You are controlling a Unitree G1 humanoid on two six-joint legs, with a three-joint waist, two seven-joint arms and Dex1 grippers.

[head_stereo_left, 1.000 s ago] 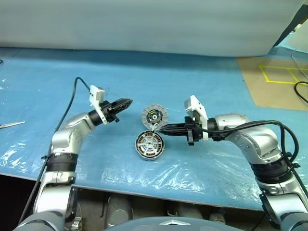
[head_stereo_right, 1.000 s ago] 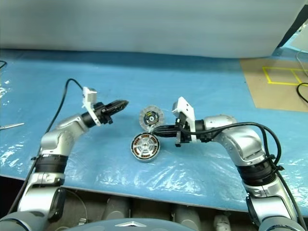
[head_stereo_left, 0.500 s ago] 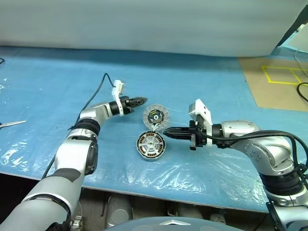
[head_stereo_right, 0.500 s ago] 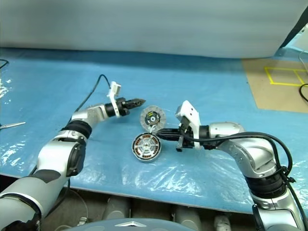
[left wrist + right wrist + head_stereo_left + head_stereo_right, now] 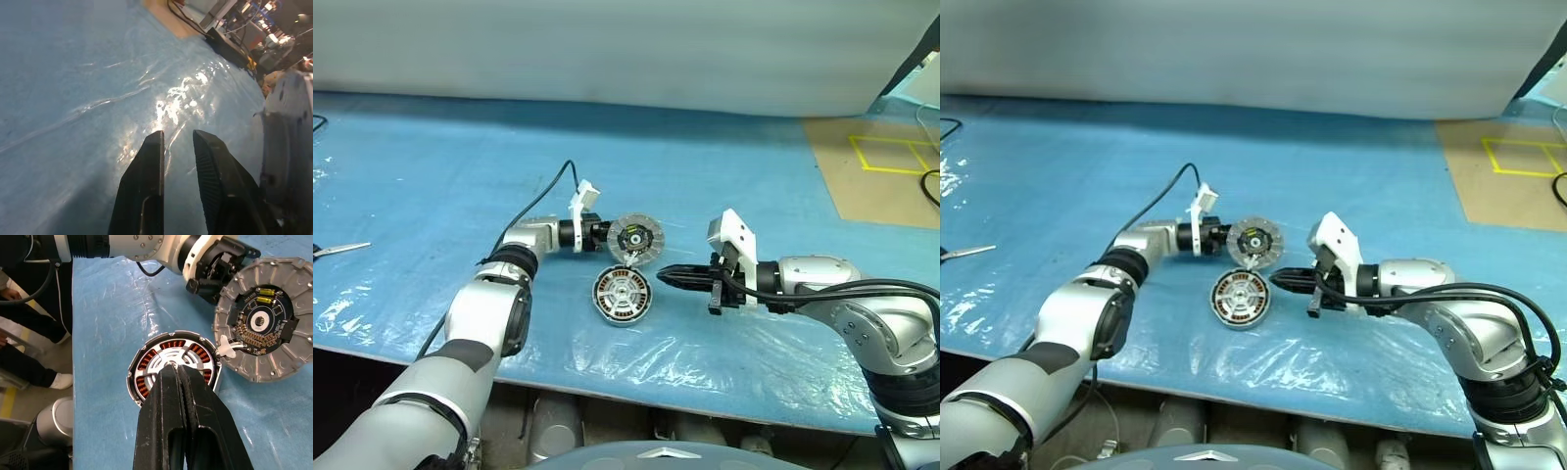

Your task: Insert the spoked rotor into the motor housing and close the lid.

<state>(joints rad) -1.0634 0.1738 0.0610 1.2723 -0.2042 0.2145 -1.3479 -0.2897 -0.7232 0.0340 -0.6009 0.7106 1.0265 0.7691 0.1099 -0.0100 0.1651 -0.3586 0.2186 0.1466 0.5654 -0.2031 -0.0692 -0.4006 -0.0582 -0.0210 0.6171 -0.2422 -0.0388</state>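
**Lid propped open, rotor already in the cup**

Blue plastic sheeting is covering most of the bench (image 5: 431, 147), crinkling and glaring near the front edge. Toward the middle, nearer the front edge than the back, the motor housing (image 5: 622, 296) is lying face up with its copper windings showing, and the lid (image 5: 636, 238) is standing tilted up off its far rim, dark centre facing the camera.

The left pincer (image 5: 604, 234) is sitting just behind the lid, fingers slightly parted with nothing between them. The right pincer (image 5: 669, 277) is fully closed and empty, pointing at the housing from just beside it.

My worry: the left fingers are riding so close that they could be knocking the lid down onto a housing with the rotor in it, or the closed right tips could be shoving the whole thing across that slippery sheet.

Hard to say whether the left fingers are actually touching the lid. I'm spotting the spoked rotor in the housing, in the middle of the copper windings.
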